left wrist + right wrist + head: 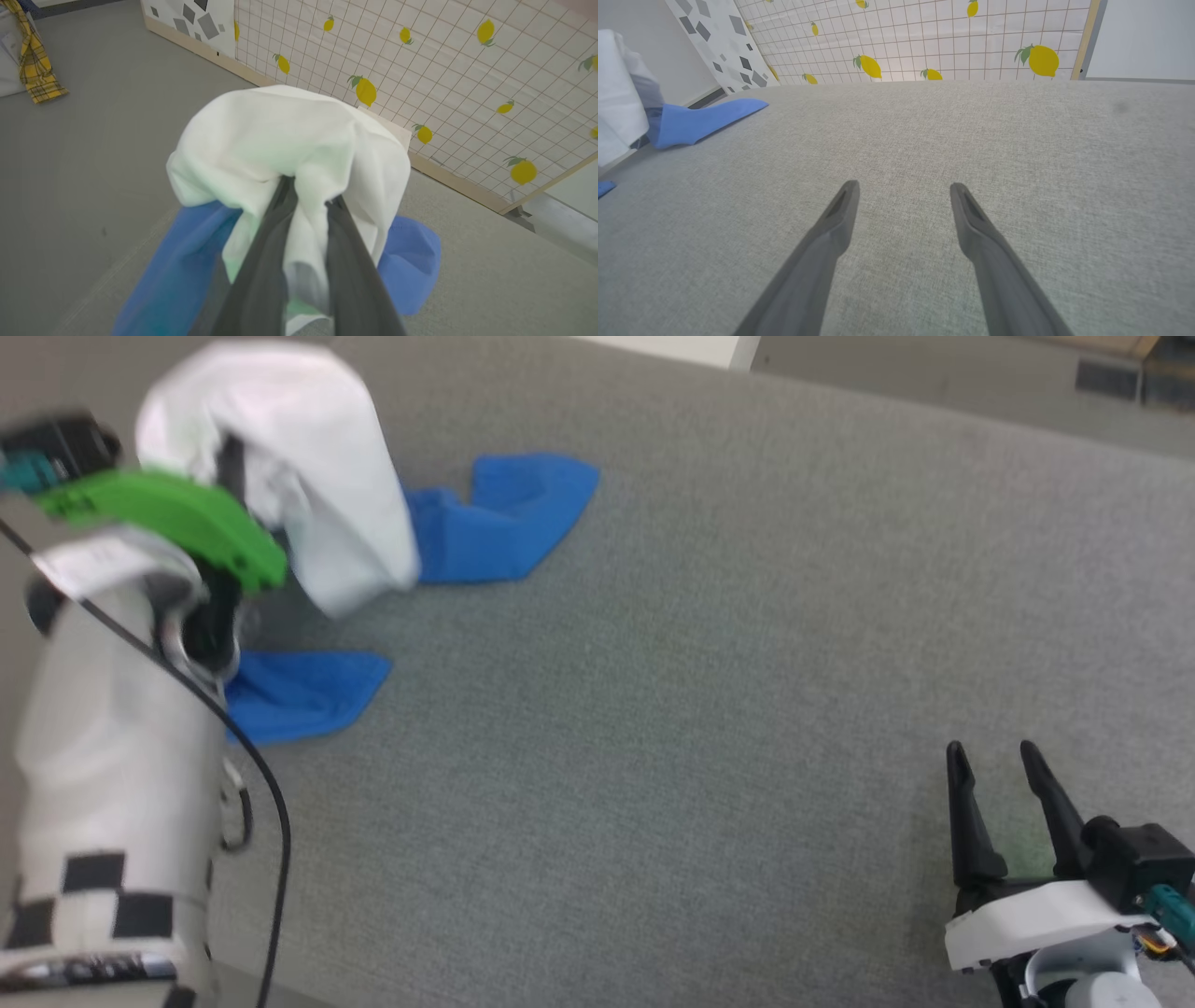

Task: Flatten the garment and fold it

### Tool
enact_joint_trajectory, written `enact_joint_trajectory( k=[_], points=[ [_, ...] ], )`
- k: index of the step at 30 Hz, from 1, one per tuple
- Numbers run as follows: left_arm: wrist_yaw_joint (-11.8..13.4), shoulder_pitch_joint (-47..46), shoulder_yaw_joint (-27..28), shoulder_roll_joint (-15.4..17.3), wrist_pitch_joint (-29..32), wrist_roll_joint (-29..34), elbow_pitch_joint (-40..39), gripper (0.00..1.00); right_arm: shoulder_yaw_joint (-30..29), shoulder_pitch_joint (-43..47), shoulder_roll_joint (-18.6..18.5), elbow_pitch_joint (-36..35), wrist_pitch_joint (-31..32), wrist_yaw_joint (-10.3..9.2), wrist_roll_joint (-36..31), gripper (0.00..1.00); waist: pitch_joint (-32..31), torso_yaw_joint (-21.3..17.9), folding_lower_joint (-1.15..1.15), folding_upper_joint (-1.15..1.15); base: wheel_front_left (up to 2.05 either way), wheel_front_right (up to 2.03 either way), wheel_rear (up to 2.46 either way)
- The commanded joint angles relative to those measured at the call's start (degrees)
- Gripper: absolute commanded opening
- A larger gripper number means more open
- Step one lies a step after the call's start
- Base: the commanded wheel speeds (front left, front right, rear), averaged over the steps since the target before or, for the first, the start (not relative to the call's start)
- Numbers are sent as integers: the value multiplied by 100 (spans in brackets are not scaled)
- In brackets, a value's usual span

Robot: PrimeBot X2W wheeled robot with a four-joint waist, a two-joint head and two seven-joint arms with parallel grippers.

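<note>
A grey fabric-covered table (700, 709) spreads out in front of a grid-patterned panel (971, 42) printed with lemons. The left tool (308, 189) is clamped on the garment (289, 135): white cloth is bunched between its two fingers and balloons over their tips, raised off the table. Beneath that tool the two blue sleeves trail down onto the surface — one sleeve (504, 523) lies flat beyond the lifted white bundle, and the other sleeve (299, 691) lies nearer, just beside the left forearm (103, 747). The right tool (991, 747) sits well apart from the garment, low over bare table, its fingers spread with nothing between them. From it, the white cloth and a blue sleeve lie far off to its left side.
</note>
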Motion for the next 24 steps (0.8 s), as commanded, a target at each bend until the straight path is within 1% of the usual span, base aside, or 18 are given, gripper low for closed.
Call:
enact_joint_trajectory(
  k=[1, 7, 10, 13, 19, 24],
  points=[
    [-45, -313, -20, 77, -5, -6, -185, 0, 39, -51, -3, 105, -75, -9, 71, 100, -492, 26, -1, 34, 0, 0, 0],
    [-84, -1171, -196, 303, 239, 130, -811, 0, 110, 52, -3, 539, -243, -9, 304, 100, -1019, -274, -1, 34, 0, 0, 0],
    [-103, -1627, -367, 346, 405, 243, -1027, 0, 114, 81, -3, 712, -301, -9, 376, 100, -1203, -460, -1, 34, 0, 0, 0],
    [-133, -2115, -537, 296, 573, 287, -1163, 0, 144, 98, -3, 862, -341, -9, 440, 100, -1371, -702, -1, 34, 0, 0, 0],
    [-198, -2988, -732, -71, 669, 93, -1085, 0, 219, 132, -3, 1074, -372, -9, 492, 100, -1569, -1200, -1, 34, 0, 0, 0],
    [-245, -3433, -874, -502, 648, -195, -731, 0, 242, 223, -3, 1122, -377, -9, 490, 100, -1666, -1590, -1, 34, 0, 0, 0]
  ],
)
